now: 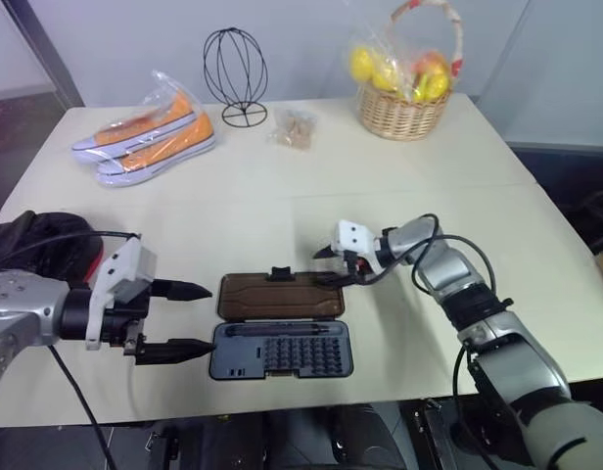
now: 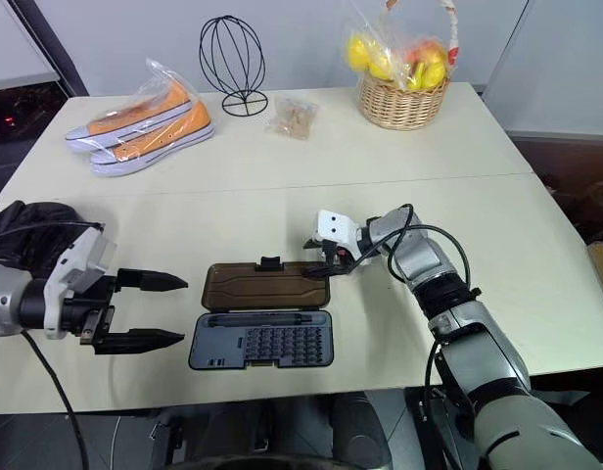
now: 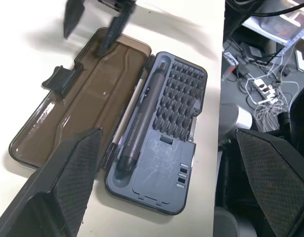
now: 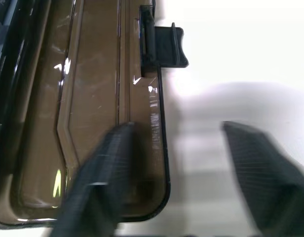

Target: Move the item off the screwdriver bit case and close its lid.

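My left hand [image 1: 174, 318] sits at the lower left of the frame, fingers spread wide and pointing right toward the case [image 1: 282, 350]. It holds nothing, and the lower finger's tip stops just short of the case's left end.

My right hand [image 1: 343, 266] is just right of centre, pointing left and down at the right end of the lid [image 1: 280, 297]. Its fingers are parted with nothing between them. In the right wrist view one finger [image 4: 100, 177] lies over the lid's corner and the other is out over bare worktop [image 1: 399, 206]; I cannot tell whether the near finger touches the plastic or only hovers above it.

The case lies open near the front edge of the worktop, at lower centre. Its long axis runs left to right across the frame. The grey tray faces up with its rows of bits and a dark driver [image 3: 142, 118] lying along its far edge, beside the hinge. The smoky-brown lid is folded back flat on the worktop beyond the tray, and its black latch tab [image 1: 279, 273] points away from me toward the far side.

The mitt [image 1: 32, 245] is at the far left edge of the frame, off the case and well apart from it, behind my left arm.
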Motion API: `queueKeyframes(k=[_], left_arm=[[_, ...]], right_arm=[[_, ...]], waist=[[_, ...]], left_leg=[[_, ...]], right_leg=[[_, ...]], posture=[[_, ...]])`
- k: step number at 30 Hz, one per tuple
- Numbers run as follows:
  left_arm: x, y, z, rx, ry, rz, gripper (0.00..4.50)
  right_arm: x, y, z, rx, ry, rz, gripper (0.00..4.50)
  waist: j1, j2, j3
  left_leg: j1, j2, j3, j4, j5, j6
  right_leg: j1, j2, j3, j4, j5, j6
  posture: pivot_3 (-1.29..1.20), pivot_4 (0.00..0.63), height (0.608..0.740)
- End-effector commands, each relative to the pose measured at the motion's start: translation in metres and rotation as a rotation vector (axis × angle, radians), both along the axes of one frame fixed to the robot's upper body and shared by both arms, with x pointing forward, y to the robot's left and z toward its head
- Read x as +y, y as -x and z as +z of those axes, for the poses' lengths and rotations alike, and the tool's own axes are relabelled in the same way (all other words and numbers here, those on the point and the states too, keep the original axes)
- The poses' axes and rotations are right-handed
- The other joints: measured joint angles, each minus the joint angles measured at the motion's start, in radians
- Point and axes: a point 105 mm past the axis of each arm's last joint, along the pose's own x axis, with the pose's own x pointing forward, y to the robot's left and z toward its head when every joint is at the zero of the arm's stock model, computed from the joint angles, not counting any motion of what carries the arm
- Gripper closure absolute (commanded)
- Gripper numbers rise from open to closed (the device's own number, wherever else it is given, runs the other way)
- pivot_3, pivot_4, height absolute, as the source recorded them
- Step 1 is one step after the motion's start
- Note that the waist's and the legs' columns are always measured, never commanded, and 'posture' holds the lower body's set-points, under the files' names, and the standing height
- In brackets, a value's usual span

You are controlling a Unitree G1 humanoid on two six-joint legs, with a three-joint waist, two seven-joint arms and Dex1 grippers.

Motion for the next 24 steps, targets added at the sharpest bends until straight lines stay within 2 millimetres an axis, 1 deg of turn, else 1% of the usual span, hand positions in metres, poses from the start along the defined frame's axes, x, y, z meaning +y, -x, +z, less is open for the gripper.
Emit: queueKeyframes(k=[1, 3, 6, 9, 12, 15, 17, 19, 21, 22, 24], left_arm=[[0.0, -0.003, 0.008, -0.038, 0.014, 0.007, 0.0], [0.002, -0.006, 0.012, -0.046, 0.021, 0.019, 0.0], [0.004, -0.007, 0.015, -0.05, 0.026, 0.026, 0.0], [0.003, -0.005, 0.015, -0.042, 0.029, 0.02, 0.0], [-0.005, 0.003, 0.009, -0.004, 0.052, -0.017, 0.0], [-0.012, 0.009, -0.001, 0.032, 0.077, -0.036, 0.82], [-0.013, 0.011, -0.013, 0.045, 0.057, -0.038, 1.91], [-0.012, 0.013, -0.028, 0.047, 0.02, -0.045, 2.85], [-0.011, 0.012, -0.045, 0.059, -0.001, -0.034, 3.98], [-0.01, 0.012, -0.054, 0.064, -0.013, -0.028, 4.41], [-0.01, 0.012, -0.072, 0.076, -0.045, -0.038, 4.41]], right_arm=[[0.002, 0.014, 0.048, -0.078, -0.098, 0.042, 0.08], [0.001, 0.028, 0.077, -0.079, -0.169, 0.04, 0.08], [-0.003, 0.045, 0.099, -0.057, -0.23, 0.018, 0.08], [-0.01, 0.062, 0.108, -0.026, -0.252, 0.003, 0.08], [-0.021, 0.079, 0.102, -0.01, -0.21, 0.0, 0.08], [-0.025, 0.085, 0.095, 0.011, -0.193, -0.014, 0.0], [-0.025, 0.082, 0.091, 0.013, -0.188, -0.029, 0.0], [-0.024, 0.077, 0.089, 0.01, -0.186, -0.044, 0.0], [-0.022, 0.068, 0.085, 0.0, -0.182, -0.067, 0.0], [-0.021, 0.062, 0.082, -0.009, -0.174, -0.075, 0.0], [-0.016, 0.051, 0.076, -0.02, -0.159, -0.082, 0.0]], waist=[[0.003, 0.0, 0.0], [0.011, 0.001, 0.002], [0.013, 0.001, 0.002], [0.013, 0.001, 0.002], [0.017, 0.001, 0.002], [0.015, 0.0, 0.003], [0.01, 0.0, 0.003], [0.011, 0.0, 0.003], [0.013, -0.001, 0.004], [0.013, -0.001, 0.004], [0.012, -0.001, 0.004]], left_leg=[[0.0, 0.0, 0.0, 0.0, 0.0, 0.0], [-0.001, 0.0, 0.0, 0.0, 0.0, 0.0], [-0.001, 0.0, 0.0, 0.0, 0.0, 0.0], [-0.001, 0.001, -0.001, 0.0, 0.0, 0.0], [-0.002, 0.001, 0.0, 0.0, 0.0, 0.0], [-0.002, 0.0, 0.001, 0.0, 0.0, 0.001], [-0.001, 0.0, 0.001, 0.0, 0.0, 0.001], [0.0, 0.0, 0.001, 0.0, 0.0, 0.001], [0.0, 0.0, 0.001, -0.001, 0.0, 0.001], [0.0, 0.0, 0.001, -0.001, 0.0, 0.001], [0.0, 0.0, 0.002, -0.001, 0.0, 0.001]], right_leg=[[0.0, 0.0, 0.0, 0.0, 0.0, 0.0], [-0.001, 0.0, 0.0, 0.0, 0.0, 0.0], [-0.002, 0.0, 0.0, 0.001, 0.0, 0.0], [-0.001, 0.0, -0.001, 0.0, 0.0, -0.001], [-0.001, 0.0, -0.001, -0.001, -0.002, -0.002], [-0.001, -0.001, 0.0, -0.001, -0.002, -0.001], [-0.001, -0.001, 0.0, -0.001, -0.002, -0.001], [-0.001, 0.0, 0.001, -0.001, -0.003, -0.001], [-0.001, 0.001, 0.0, -0.001, -0.003, -0.002], [-0.001, 0.001, 0.0, -0.001, -0.003, -0.002], [-0.001, 0.001, 0.001, -0.001, -0.003, -0.002]], posture=[[0.0, 0.15, 0.74], [0.0, 0.15, 0.74], [0.0, 0.15, 0.74], [0.0, 0.15, 0.74], [0.0, 0.15, 0.74], [0.0, 0.15, 0.74], [0.0, 0.15, 0.74], [0.0, 0.15, 0.74], [0.0, 0.15, 0.74], [0.0, 0.15, 0.74], [0.0, 0.15, 0.74]])
